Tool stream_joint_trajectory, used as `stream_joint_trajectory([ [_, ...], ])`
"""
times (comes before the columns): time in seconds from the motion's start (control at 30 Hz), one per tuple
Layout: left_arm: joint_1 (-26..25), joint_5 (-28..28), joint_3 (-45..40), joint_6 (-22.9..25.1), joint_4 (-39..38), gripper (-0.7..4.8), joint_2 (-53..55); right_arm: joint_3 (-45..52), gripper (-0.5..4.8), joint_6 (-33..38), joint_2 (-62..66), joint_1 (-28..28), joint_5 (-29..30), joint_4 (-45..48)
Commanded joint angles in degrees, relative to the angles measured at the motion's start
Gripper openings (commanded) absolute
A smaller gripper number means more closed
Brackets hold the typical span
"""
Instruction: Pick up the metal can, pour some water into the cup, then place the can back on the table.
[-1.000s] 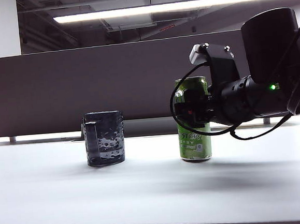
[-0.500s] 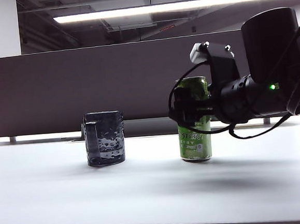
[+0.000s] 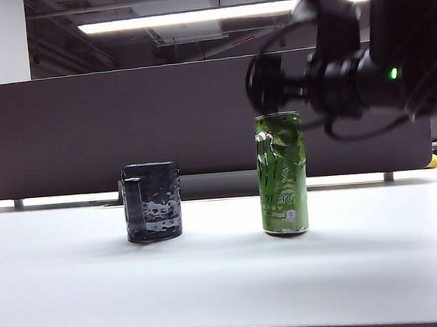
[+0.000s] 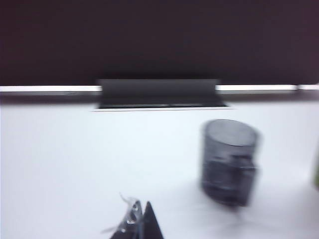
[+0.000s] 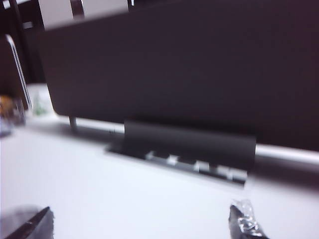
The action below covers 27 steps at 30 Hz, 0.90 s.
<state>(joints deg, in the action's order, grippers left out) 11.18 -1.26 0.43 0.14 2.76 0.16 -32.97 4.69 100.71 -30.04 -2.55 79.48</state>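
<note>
On the table (image 3: 213, 285), your metal can (image 3: 281, 174) stands upright right of centre in the exterior view, green side and claw logo facing the camera, silver rim up top. Nothing touches it. The cup (image 3: 152, 202) sits well apart to its left, also upright, handle turned toward the camera side; both rest on the white top in front of the dark partition panel (image 3: 125, 125).

Your right gripper (image 3: 261, 84) hangs above the can, up and slightly left of its rim, clear of it, with the arm body coming in from the upper right of the exterior view. It's motion-blurred there. The right wrist view settles the claw: fingertips (image 5: 244, 219) sit at opposite corners with a wide gap between them and nothing in that gap, so jaws spread wide, holding nothing. That view looks along the tabletop at the partition panel (image 5: 199, 64) and its foot bracket (image 5: 189, 147); the can doesn't show in it.

Your left gripper (image 4: 138, 224) only shows at the frame edge of the left wrist view: dark finger tips lying close together, nothing between them, well above the table (image 4: 75, 164). Blurred, but the tips look closed. The cup (image 4: 229, 162) sits ahead of it and off to one side, not touching it. You won't find the left arm in the exterior view.
</note>
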Motion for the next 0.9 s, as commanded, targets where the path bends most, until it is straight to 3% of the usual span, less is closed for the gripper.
stream_joint_trajectory([
  [0.03, -3.04, 0.0, 0.07, -0.15, 0.7, -0.05, 0.07, -0.13, 4.79, 0.28, -4.68, -0.09, 0.04, 1.31],
  [0.3, -4.35, -0.02, 0.07, -0.15, 0.7, -0.05, 0.07, -0.13, 4.63, 0.26, -20.15, -0.09, 0.11, -2.29],
  [0.5, -4.63, -0.04, 0.07, -0.15, 0.68, -0.05, 0.07, -0.13, 0.89, 0.09, -32.57, -0.09, -0.15, -6.21],
  [0.63, -5.03, -0.13, 0.09, -0.15, 0.68, -0.05, 0.07, -0.13, 0.79, -3.1, -40.17, -0.09, -0.37, -12.85],
  [0.73, -7.15, -0.68, 0.09, -0.15, 0.7, -0.05, 0.07, -0.13, -0.01, -6.1, -46.18, -0.09, -0.59, -20.33],
  [0.9, -10.54, -0.66, 0.07, -0.15, 0.7, -0.05, 0.07, -0.13, -0.06, -6.64, -54.64, -0.09, -4.63, -32.17],
])
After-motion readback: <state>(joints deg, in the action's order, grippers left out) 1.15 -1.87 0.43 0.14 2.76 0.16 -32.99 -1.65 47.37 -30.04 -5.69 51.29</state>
